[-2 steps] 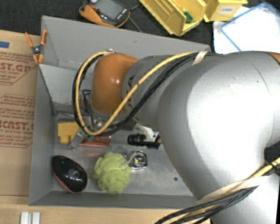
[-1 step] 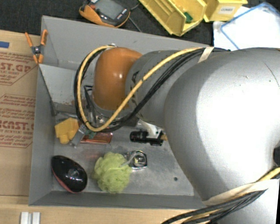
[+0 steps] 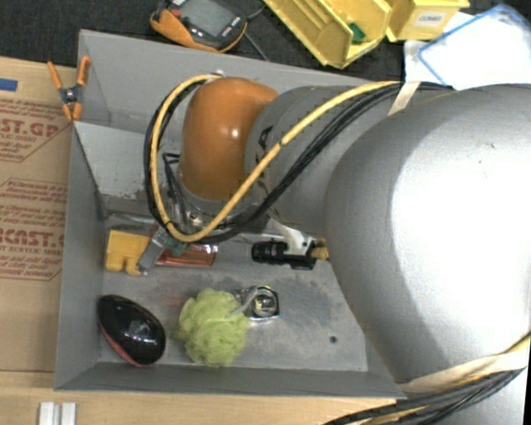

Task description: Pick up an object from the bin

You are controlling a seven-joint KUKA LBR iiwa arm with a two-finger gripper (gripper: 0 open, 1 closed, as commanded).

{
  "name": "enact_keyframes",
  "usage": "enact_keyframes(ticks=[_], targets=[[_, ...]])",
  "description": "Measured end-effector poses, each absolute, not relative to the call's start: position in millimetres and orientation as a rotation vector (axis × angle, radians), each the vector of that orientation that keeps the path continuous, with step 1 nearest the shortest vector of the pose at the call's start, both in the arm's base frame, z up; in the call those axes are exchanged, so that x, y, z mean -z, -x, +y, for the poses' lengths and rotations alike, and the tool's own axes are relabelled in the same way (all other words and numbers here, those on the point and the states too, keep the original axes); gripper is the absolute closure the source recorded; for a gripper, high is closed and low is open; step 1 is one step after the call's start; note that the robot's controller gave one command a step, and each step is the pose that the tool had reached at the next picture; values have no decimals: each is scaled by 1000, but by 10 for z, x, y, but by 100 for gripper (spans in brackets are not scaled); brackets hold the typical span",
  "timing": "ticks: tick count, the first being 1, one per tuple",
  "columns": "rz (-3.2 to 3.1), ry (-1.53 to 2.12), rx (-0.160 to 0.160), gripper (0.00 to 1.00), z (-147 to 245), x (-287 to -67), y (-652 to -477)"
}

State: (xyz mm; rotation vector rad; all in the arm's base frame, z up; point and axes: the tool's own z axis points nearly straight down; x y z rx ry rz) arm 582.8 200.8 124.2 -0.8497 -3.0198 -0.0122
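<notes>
Just under the claw (spread: cannot tell), a reddish bar lies left-right.

Gripper down at left part of bin. Block just left of it. Packet just right, marker farther right. Nearer the camera: mouse left, puff right, clip touching puff.
</notes>
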Motion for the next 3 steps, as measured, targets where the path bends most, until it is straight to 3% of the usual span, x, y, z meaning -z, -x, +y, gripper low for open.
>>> enact_keyframes(ticks=[3], targets=[[-3019,846,15,100,2021,-1664,-5822]])
